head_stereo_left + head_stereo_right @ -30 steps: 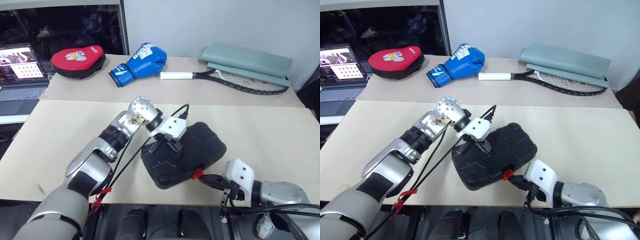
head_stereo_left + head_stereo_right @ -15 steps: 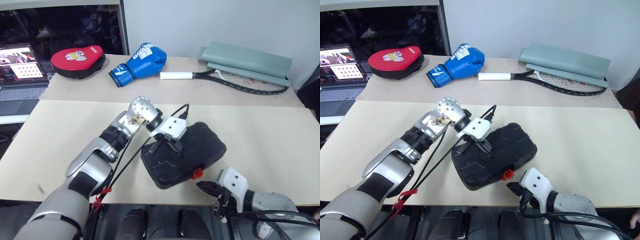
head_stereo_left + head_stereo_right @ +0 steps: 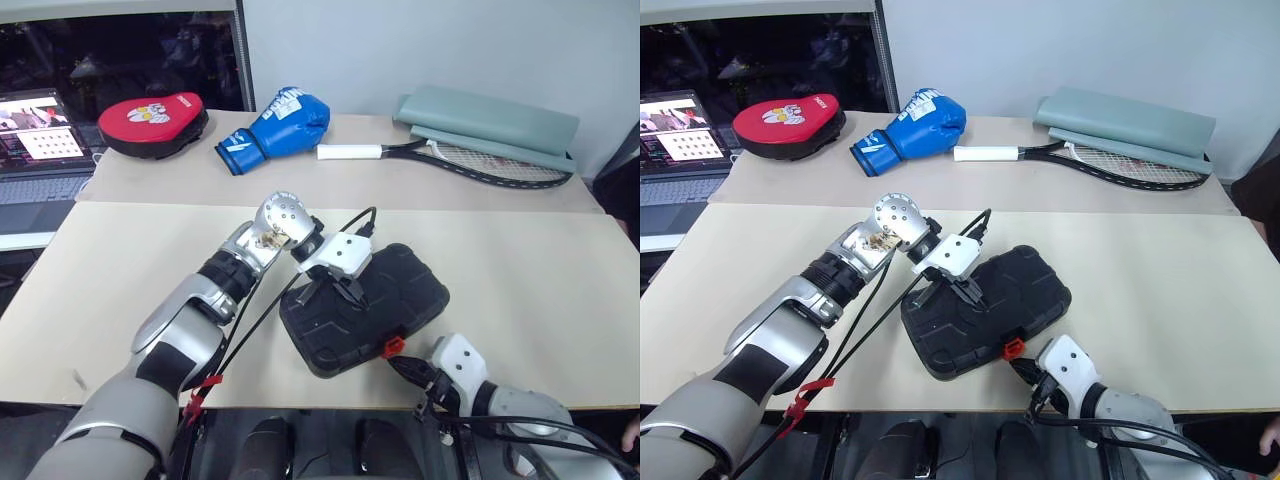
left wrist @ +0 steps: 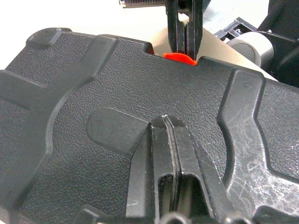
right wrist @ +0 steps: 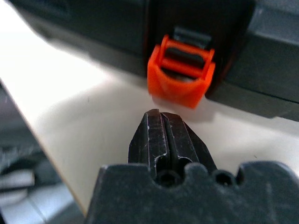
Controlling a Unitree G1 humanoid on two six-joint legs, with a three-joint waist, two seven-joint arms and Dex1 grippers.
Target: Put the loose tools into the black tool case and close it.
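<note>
Overhead, you see the black tool case (image 3: 363,309) lying shut near the front edge of the surface (image 3: 520,265), the left gripper (image 3: 337,291) pressed fingers-together on its ribbed lid. Just off the case's orange latch (image 3: 394,346), the right gripper (image 3: 402,366) sits closed, holding nothing. From your left wrist, closed fingers (image 4: 169,154) rest on the lid. From your right wrist, pinched fingertips (image 5: 161,135) stop just short of the latch (image 5: 181,77).
</note>
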